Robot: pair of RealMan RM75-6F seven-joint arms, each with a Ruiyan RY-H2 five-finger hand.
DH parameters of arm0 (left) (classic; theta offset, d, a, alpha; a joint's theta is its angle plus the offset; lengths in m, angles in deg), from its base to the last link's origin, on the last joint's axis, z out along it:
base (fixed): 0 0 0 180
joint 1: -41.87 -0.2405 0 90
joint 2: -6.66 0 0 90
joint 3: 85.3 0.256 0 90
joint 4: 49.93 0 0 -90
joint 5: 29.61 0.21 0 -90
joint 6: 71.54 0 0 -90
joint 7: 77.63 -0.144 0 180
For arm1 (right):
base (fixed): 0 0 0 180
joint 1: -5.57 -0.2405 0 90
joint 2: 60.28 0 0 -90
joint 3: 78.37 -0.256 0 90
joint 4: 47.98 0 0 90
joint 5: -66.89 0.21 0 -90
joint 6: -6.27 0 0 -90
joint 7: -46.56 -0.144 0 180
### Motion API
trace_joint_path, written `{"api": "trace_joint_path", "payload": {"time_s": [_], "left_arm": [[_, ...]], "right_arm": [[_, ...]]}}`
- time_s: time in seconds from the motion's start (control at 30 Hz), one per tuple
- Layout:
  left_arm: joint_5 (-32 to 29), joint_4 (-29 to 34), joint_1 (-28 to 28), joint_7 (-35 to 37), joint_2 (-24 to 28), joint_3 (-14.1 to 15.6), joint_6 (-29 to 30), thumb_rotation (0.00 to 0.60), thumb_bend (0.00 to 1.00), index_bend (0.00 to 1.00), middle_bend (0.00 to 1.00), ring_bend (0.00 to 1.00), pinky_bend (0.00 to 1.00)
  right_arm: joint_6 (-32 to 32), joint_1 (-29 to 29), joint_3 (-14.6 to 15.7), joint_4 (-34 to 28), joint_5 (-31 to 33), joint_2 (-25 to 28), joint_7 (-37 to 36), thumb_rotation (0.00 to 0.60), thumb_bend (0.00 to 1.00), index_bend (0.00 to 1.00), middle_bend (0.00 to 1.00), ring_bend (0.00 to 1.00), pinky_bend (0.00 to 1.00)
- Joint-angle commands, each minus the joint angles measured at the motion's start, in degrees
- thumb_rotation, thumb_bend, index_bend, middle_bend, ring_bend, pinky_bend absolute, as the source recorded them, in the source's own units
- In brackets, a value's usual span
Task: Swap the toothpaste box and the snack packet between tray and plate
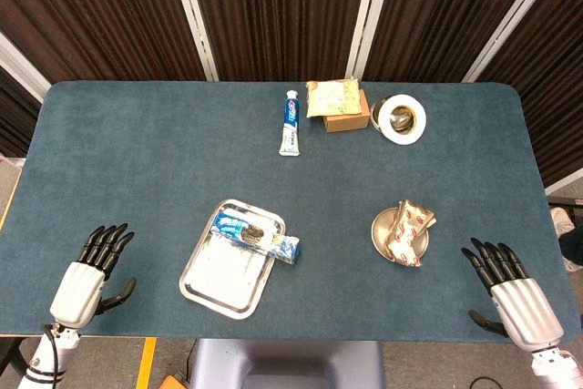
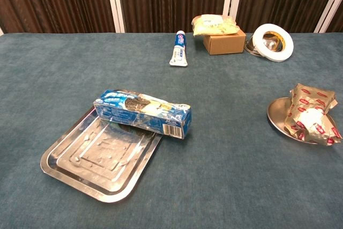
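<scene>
The blue toothpaste box (image 1: 256, 232) (image 2: 142, 112) lies across the far rim of the steel tray (image 1: 219, 278) (image 2: 91, 156), one end jutting past the tray's right side. The red and silver snack packet (image 1: 408, 232) (image 2: 311, 113) rests on the round metal plate (image 1: 383, 230) (image 2: 278, 113) to the right. My left hand (image 1: 94, 271) lies open near the table's front left corner, a short way left of the tray. At the front right my right hand (image 1: 508, 291) is open too, fingers spread, apart from the plate. The chest view shows neither hand.
At the back of the table lie a toothpaste tube (image 1: 291, 122) (image 2: 179, 47), a cardboard box (image 1: 347, 114) (image 2: 224, 41) with a yellow packet (image 1: 333, 96) (image 2: 213, 24) on it, and a white tape roll (image 1: 402, 118) (image 2: 273, 41).
</scene>
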Motion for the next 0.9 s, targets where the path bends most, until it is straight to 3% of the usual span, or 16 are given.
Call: {"api": "trace_joint_path", "payload": {"time_s": [0.03,0.23,0.47,0.8,0.83,0.9], "left_arm": [[0.39,0.45,0.24,-0.04,-0.15,0.25,-1.2,0.6,0.38,0.0,0.0,0.0,0.05],[2.89,1.85,6.89,-1.46,-2.19,-1.74,-9.15,0.6,0.39,0.0,0.0,0.0,0.07],[-4.27,-2.12,18.53,-2.94,-8.74,-8.46,-28.24,0.6,0.39,0.0,0.0,0.0,0.08],[-11.17,-6.72,25.53,-9.89,-14.38,-10.67,-41.42,0.6,0.38,0.01,0.01,0.0,0.11],[-11.5,-7.08,25.79,-10.51,-14.79,-10.91,-41.47,0.6,0.38,0.06,0.05,0.03,0.15],[-11.37,-8.19,26.08,-11.06,-15.87,-11.45,-40.03,0.6,0.4,0.33,0.32,0.22,0.36]], "right_arm": [[-0.14,-0.02,-0.15,-0.17,0.38,0.1,-0.03,0.6,0.27,0.0,0.0,0.0,0.0],[-1.38,-0.43,-0.32,-0.34,0.86,-0.27,0.67,0.6,0.27,0.0,0.0,0.0,0.0],[-4.18,-1.39,-0.41,-0.85,2.5,0.23,0.67,0.6,0.27,0.0,0.0,0.0,0.0],[-5.53,-1.87,-1.36,-0.82,5.15,0.63,0.28,0.6,0.27,0.0,0.0,0.0,0.0],[-5.57,-1.9,-1.4,-0.81,5.24,0.66,0.12,0.6,0.27,0.0,0.0,0.0,0.0],[-5.62,-1.92,-1.47,-0.8,5.44,0.78,-0.13,0.6,0.27,0.0,0.0,0.0,0.0]]}}
